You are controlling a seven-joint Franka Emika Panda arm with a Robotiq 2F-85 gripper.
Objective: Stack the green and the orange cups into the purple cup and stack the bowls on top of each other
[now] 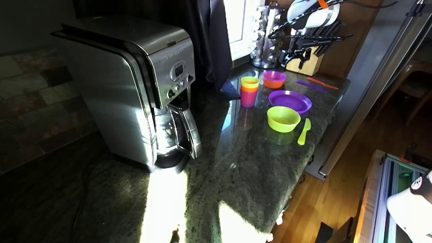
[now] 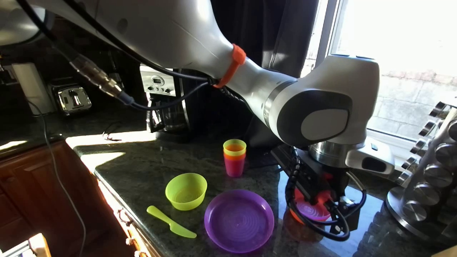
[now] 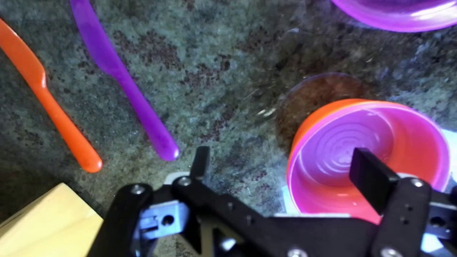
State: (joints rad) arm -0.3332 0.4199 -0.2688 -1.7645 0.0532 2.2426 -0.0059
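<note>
In an exterior view the green cup (image 1: 249, 80) sits inside the orange cup (image 1: 248, 89), which sits inside the purple cup (image 1: 248, 100), looking magenta in this light; the stack is upright. The purple bowl (image 3: 339, 142) is nested in the orange bowl (image 3: 310, 116), slightly tilted-looking from the wrist. Apart from them, the lime green bowl (image 2: 186, 191) stands upright on the counter. My gripper (image 3: 282, 152) is open above the counter near the nested bowls, holding nothing. One finger (image 3: 373, 178) appears over the purple bowl's inside; the other finger (image 3: 201, 162) is over bare stone.
A purple plate (image 2: 239, 221) lies between the lime bowl and the nested bowls. A green knife (image 2: 171, 222), a purple knife (image 3: 132, 89) and an orange knife (image 3: 53, 103) lie flat. A knife block (image 3: 50, 225) and a spice rack (image 1: 265, 40) stand close to the gripper.
</note>
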